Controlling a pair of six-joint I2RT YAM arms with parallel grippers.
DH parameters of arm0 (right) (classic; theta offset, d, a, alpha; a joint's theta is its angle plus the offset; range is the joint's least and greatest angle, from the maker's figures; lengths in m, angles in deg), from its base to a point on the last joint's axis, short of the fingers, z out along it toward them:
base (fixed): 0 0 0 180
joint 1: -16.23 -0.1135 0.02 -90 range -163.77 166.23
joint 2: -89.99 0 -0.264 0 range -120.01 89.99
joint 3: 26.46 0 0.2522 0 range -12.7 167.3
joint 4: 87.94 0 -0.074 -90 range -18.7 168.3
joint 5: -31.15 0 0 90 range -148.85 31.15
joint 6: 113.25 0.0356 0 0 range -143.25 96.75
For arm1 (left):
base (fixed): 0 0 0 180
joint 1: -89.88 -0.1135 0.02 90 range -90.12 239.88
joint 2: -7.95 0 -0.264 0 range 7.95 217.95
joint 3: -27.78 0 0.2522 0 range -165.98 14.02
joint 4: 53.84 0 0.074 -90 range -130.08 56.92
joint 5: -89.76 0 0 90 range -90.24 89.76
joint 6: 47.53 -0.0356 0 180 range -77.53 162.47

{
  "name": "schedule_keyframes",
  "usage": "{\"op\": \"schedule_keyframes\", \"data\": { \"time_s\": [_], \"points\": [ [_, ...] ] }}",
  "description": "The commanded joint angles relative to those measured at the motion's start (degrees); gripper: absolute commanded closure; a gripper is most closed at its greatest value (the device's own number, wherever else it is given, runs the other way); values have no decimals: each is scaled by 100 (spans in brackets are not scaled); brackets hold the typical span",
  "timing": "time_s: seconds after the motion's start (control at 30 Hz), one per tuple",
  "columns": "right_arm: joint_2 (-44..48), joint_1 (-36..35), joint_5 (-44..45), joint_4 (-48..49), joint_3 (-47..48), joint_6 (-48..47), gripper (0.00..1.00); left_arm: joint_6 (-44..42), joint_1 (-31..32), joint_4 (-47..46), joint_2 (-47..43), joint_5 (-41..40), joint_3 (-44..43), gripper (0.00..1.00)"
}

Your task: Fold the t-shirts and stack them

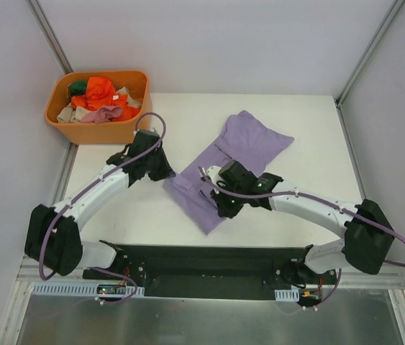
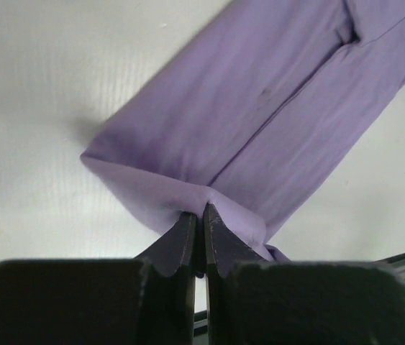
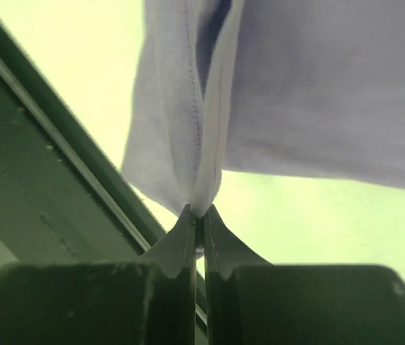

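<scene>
T-shirt (image 1: 249,140), purple, on bench (image 1: 310,136); I see left jaws and right jaws each closed on its near end.
Orange basket (image 1: 94,133) holds crumpled garments (image 1: 100,93).

A white table (image 1: 296,136) fills the middle of the top view, enclosed by pale walls, with slanting metal frame posts at the far left (image 1: 51,36) and far right (image 1: 371,50). An orange plastic basket (image 1: 94,132) sits at the table's far left corner, its near wall on the table top. Along the near edge lies a black mounting plate (image 1: 209,262), with a white slotted strip (image 1: 65,289) below its left end and a grey metal sheet (image 1: 209,320) nearer still.
</scene>
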Motion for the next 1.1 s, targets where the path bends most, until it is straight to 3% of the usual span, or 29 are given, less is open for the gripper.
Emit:
{"op": "schedule_keyframes", "data": {
  "time_s": [0.0, 0.3, 0.6, 1.07],
  "points": [
    [159, 550, 381, -388, 362, -86, 99, -270, 43, -464, 828, 282, -963, 100],
    [-342, 1737, 838, -599, 836, -271, 99, -525, 43, -465, 2358, 432, -2598, 100],
    [-957, 2318, 1137, -512, 1188, -210, 99, -798, 43, -456, 3598, 581, -3855, 98],
    [-1598, 2714, 1093, -274, 1329, -96, 98, -939, -1, -447, 4522, 889, -4471, 95]
  ]
}}
